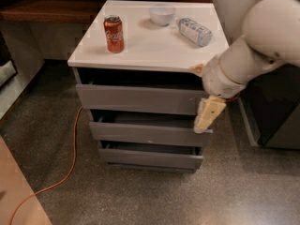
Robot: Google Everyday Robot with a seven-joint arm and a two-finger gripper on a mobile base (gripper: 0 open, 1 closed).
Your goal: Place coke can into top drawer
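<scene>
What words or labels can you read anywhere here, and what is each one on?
"Coca-Cola": white script on the coke can, blurred, guessed from its shape.
Label on the clear bottle: too blurred to read.
Gripper, hanging at the right end of the top drawer: no text.

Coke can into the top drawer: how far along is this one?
Done: the top drawer looks pulled partly out, a dark gap showing under the cabinet top. In hand: nothing; the pincer hangs by the drawer's right end, away from the coke can. Left: the coke can stands upright on the cabinet top, not yet grasped, lifted or placed inside.
</scene>
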